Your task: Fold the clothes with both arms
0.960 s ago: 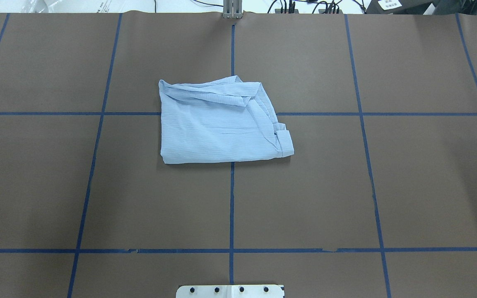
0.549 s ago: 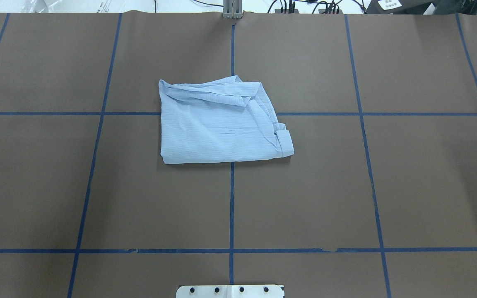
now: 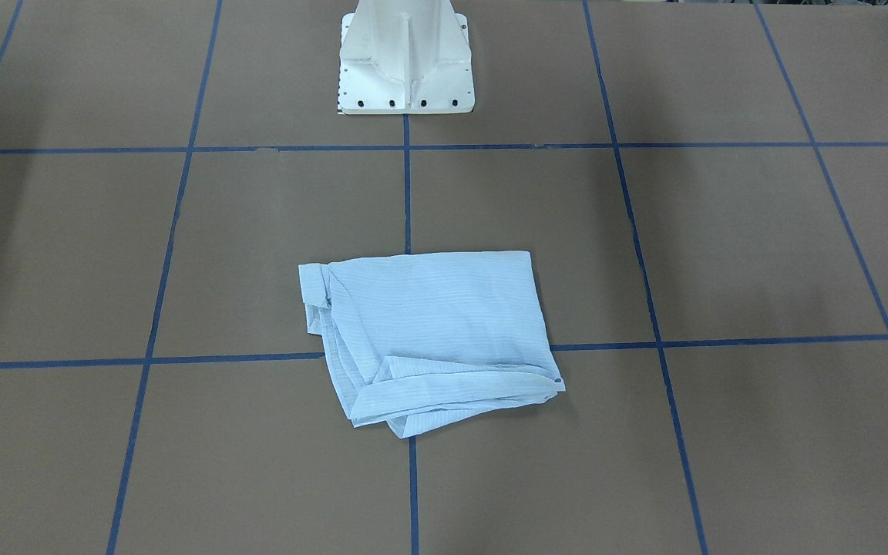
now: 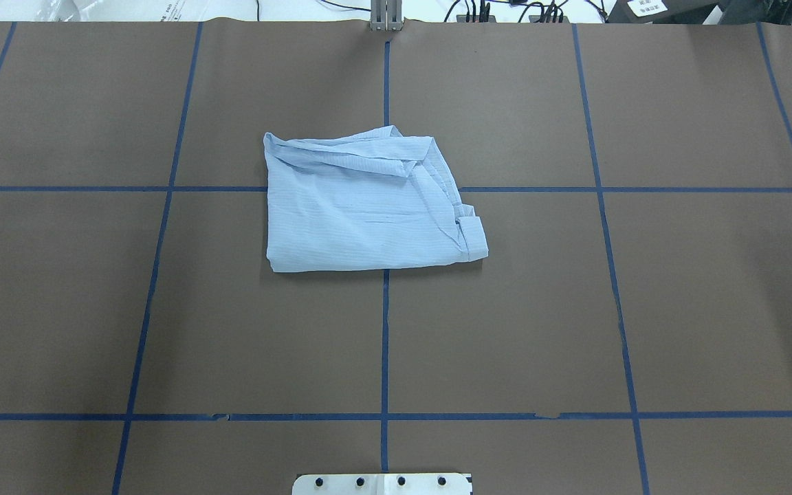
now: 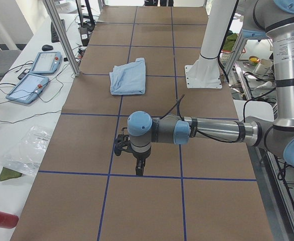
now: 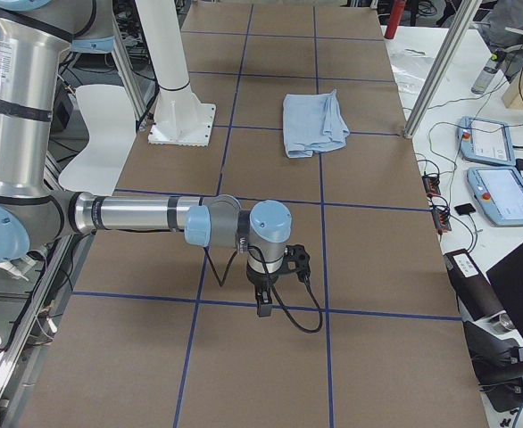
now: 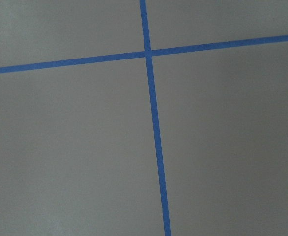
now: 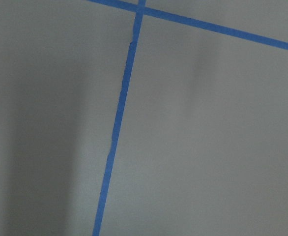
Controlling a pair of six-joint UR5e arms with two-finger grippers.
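Shirt (image 4: 368,206) lies folded mid-desk (image 4: 643,309), across the blue tape lines (image 4: 540,189). Left end effector (image 5: 138,169) and right end effector (image 6: 263,308) hang well away; apart or together, you cannot tell. Risk: if you pinch only the loose far flap (image 4: 355,155), the thin layers will likely slide and unfold.

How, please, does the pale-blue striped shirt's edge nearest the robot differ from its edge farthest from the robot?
On the pale-blue striped shirt, the near edge is straight and tidy; the far edge is uneven, with a loose flap turned over it. The near edge ends in a small cuff on the robot's right; the far edge shows none. Both rest flat on the brown table.
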